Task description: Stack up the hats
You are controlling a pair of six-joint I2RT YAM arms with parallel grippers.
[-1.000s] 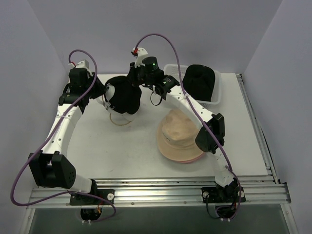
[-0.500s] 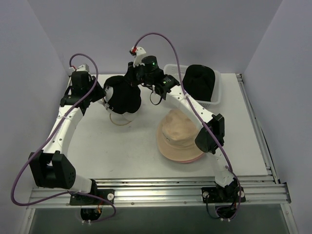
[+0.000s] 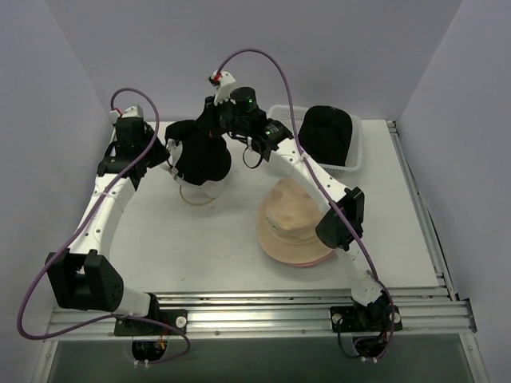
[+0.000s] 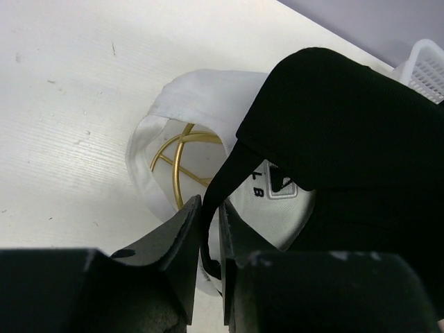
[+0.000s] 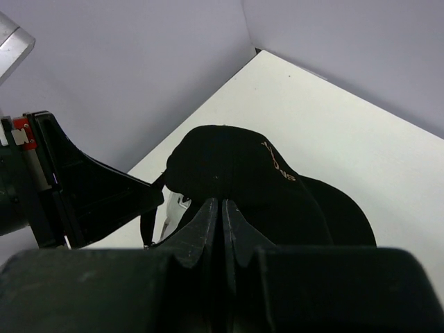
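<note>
- The black cap [image 3: 200, 159] sits toward the back of the table [image 3: 200, 239], draped over a white cap [image 4: 198, 97] on a gold wire frame [image 4: 177, 163].
- The right gripper [image 5: 222, 205] is pinched tight on the black cap's crown.
- The left gripper [image 4: 210, 211] is narrow, with the black cap's rim squeezed between its jaws.
- A tan bucket hat [image 3: 291, 211] lies on a pink hat [image 3: 310, 260].
- A black hat [image 3: 327, 132] rests in the white basket [image 3: 357, 158].

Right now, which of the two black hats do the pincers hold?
The black cap over the white cap, back left: the left pincer and the right pincer both pinch it. The other black hat lies in the white basket.
</note>
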